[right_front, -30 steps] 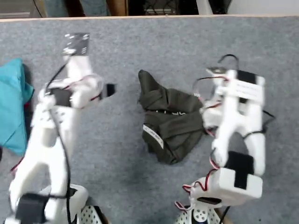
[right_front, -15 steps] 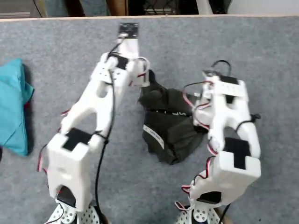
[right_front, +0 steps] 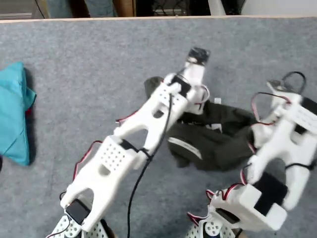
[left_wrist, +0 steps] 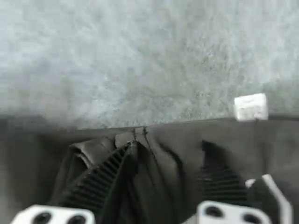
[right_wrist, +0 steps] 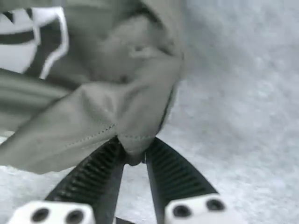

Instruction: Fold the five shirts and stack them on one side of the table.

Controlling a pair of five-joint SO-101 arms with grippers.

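Left arm point(right_front: 143, 129) swung in from the left side of the table and now stretches diagonally over the shirt. Right arm point(right_front: 280, 144) shifted right. Olive shirt point(right_front: 218, 144) went with it, so it's pulled wider and sits further right than a second ago.

- Olive shirt: crumpled, right of table centre, flat on the grey table point(right_front: 99, 59). White print point(right_front: 184, 148) faces up on the near fold, and a white tag point(left_wrist: 251, 106) sticks out at the far edge.
- Right gripper point(right_wrist: 134, 151): jaws pinched together on a hemmed fold of the olive shirt, cloth bunched right at the tips. In the high view the right arm covers that end of the shirt.
- Left gripper point(left_wrist: 170, 149): jaws apart, over the shirt's far edge. A raised ridge of cloth lies beside one fingertip, nothing clamped (can't tell whether the tips touch the fabric).
- Teal shirt point(right_front: 12, 114): folded, at the left edge of the table, well apart from the olive one and both arms.
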